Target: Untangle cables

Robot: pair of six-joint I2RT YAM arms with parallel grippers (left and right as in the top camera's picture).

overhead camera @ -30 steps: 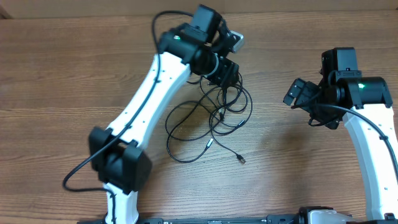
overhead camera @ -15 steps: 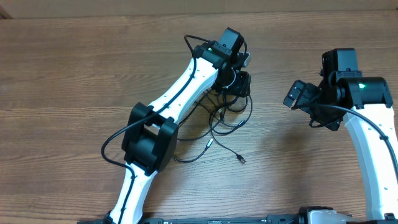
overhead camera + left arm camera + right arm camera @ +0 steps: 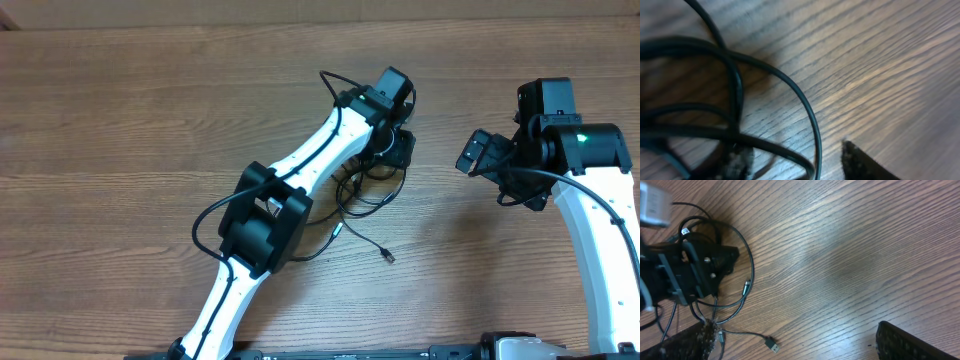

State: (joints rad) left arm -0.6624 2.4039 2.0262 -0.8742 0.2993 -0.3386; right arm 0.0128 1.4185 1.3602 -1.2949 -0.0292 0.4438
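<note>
The cables (image 3: 365, 195) lie as a loose black bunch in mid-table, with one plug end (image 3: 387, 257) trailing toward the front. My left gripper (image 3: 400, 150) is down on the bunch's far right part. In the left wrist view several cable loops (image 3: 735, 85) run close under the camera, and strands pass between its fingers (image 3: 860, 160), which stand apart, so my left gripper (image 3: 795, 159) is open. My right gripper (image 3: 478, 150) hangs open to the right, apart from the bunch. Its view shows the left gripper (image 3: 700, 272) among the cables (image 3: 745, 287) and a USB plug (image 3: 771, 345) on the wood.
The left arm (image 3: 300, 185) lies diagonally over the left part of the bunch and hides it. A silver-tipped plug (image 3: 336, 230) shows beside the arm's elbow. Bare wooden table (image 3: 120, 120) surrounds the bunch.
My left arm has come down, lowering its gripper onto the bunch's far right part. The right arm has not moved.
</note>
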